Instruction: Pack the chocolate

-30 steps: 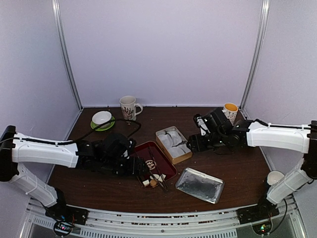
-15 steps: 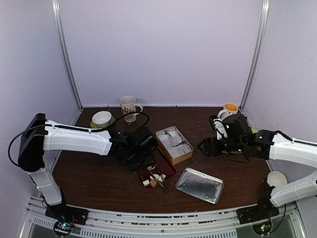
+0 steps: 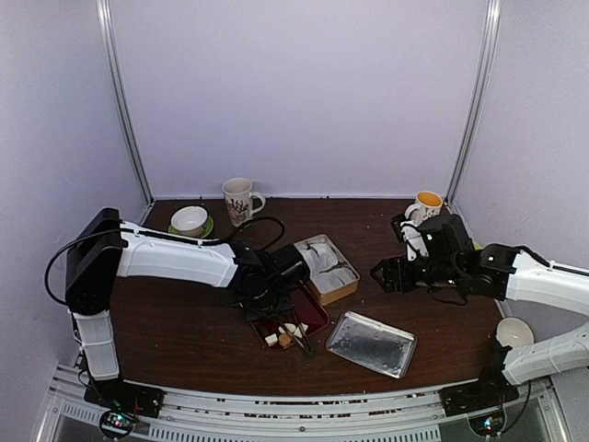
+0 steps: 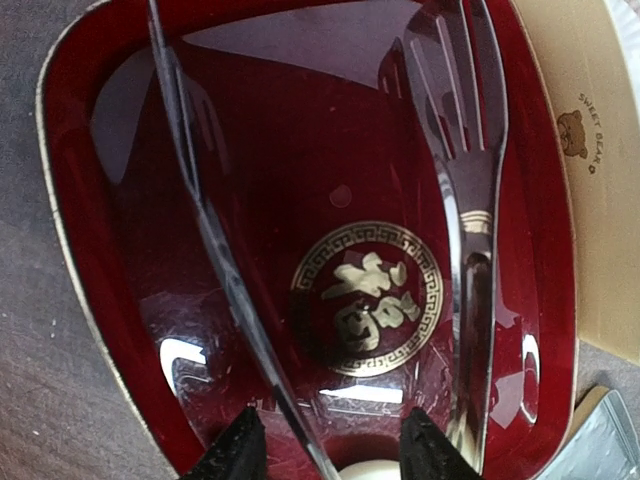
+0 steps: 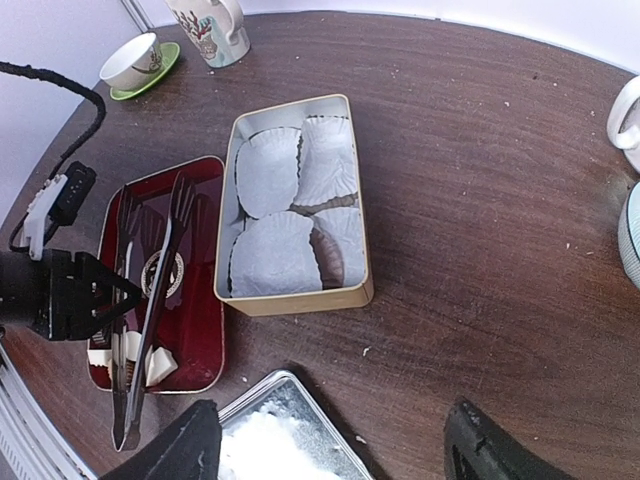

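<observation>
The chocolate point(image 3: 285, 337) is a few tiny cream and brown cubes at the near end of the red tray point(image 3: 272, 276); in the right wrist view they point(image 5: 155, 365) lie beside metal tongs point(image 5: 150, 320). My left gripper point(image 3: 269, 296) hovers open over the tray. Its wrist view shows the gold emblem point(image 4: 365, 297), one tongs arm point(image 4: 215, 250) running between the fingertips point(image 4: 240, 452), and a cream piece point(image 4: 365, 470) at the bottom edge. My right gripper point(image 3: 382, 274) is open and empty, right of the tan tin point(image 3: 341, 289), which holds white paper liners point(image 5: 275, 255).
The tin's silver lid point(image 3: 371, 343) lies near the front, right of the tray. A patterned mug point(image 3: 239, 198) and a white cup on a green saucer point(image 3: 190, 221) stand at the back left. An orange-filled cup point(image 3: 428, 204) stands at the back right, and a white cup point(image 3: 511, 330) at the right edge.
My left arm has lowered its gripper over the red tray. My right arm has drawn back to the right, away from the tin.
</observation>
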